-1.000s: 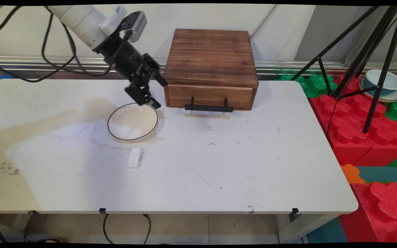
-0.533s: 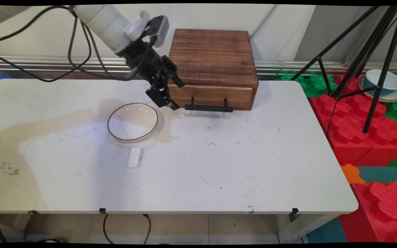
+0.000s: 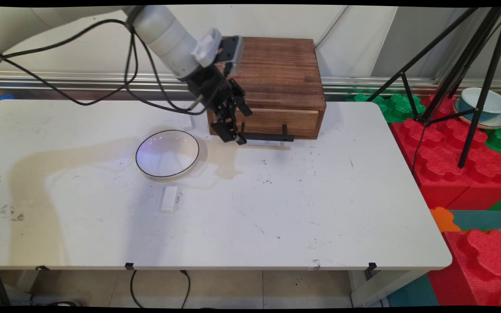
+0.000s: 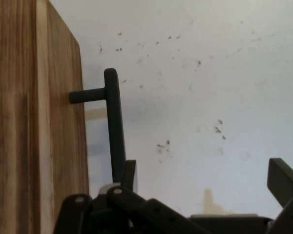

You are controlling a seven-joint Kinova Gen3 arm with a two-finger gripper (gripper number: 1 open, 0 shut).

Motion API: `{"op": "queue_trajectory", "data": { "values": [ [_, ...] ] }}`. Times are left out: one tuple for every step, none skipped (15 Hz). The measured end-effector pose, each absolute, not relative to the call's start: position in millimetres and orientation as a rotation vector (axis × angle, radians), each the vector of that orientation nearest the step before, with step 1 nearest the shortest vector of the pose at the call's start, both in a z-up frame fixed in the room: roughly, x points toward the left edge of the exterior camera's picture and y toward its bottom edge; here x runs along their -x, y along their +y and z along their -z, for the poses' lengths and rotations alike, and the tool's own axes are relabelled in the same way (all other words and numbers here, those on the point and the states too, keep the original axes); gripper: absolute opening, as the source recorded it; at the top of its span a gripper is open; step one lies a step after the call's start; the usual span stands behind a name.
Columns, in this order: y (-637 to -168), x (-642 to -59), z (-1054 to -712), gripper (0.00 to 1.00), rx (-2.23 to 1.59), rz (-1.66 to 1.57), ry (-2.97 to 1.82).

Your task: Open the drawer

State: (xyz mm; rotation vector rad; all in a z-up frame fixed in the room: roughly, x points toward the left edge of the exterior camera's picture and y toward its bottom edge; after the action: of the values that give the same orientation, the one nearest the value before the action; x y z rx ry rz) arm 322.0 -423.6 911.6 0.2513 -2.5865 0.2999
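One pincer (image 3: pixel 238 140) gaping at handle (image 3: pixel 264 137) — drawer (image 3: pixel 268 121) closed | bowl (image 3: pixel 167 153) bare

The gripper (image 3: pixel 237 140) is covering the left end of the drawer handle (image 3: pixel 265 137) in the main view. In the hand view the handle (image 4: pixel 115 126) is passing behind one finger (image 4: pixel 128 175), and the picture's left edge is cutting off the wooden box (image 4: pixel 34 122). The arm is hiding part of a small white thing (image 3: pixel 187 122) behind the bowl (image 3: pixel 167 153).
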Motion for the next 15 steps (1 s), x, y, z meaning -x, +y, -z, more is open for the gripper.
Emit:
{"op": "queue_trajectory", "data": {
  "values": [
    [-426.7,-316.8,-908.1,1.00,-0.248,-0.304,-2.594],
    [-429.5,-312.3,-904.6,1.00,-0.246,-0.308,-2.602],
    [-431.9,-308.6,-901.6,1.00,-0.243,-0.311,-2.608],
    [-434.4,-305.0,-898.5,1.00,-0.239,-0.313,-2.615],
    [-437.4,-300.7,-894.1,1.00,-0.234,-0.317,-2.625],
    [-440.6,-296.8,-890.0,1.00,-0.229,-0.322,-2.635],
    [-443.4,-293.4,-886.4,1.00,-0.225,-0.326,-2.643],
    [-446.6,-289.8,-882.7,1.00,-0.221,-0.333,-2.650],
    [-449.8,-286.3,-878.9,1.00,-0.215,-0.338,-2.657],
    [-452.4,-283.3,-875.6,1.00,-0.210,-0.341,-2.664],
    [-455.4,-280.4,-871.7,1.00,-0.205,-0.345,-2.672],
    [-458.5,-277.7,-868.0,1.00,-0.202,-0.349,-2.680],
    [-461.0,-275.6,-864.8,1.00,-0.200,-0.352,-2.688],
    [-462.8,-274.4,-862.6,1.00,-0.200,-0.354,-2.692],
    [-465.2,-273.0,-859.3,1.00,-0.202,-0.357,-2.698]
  ]
}}
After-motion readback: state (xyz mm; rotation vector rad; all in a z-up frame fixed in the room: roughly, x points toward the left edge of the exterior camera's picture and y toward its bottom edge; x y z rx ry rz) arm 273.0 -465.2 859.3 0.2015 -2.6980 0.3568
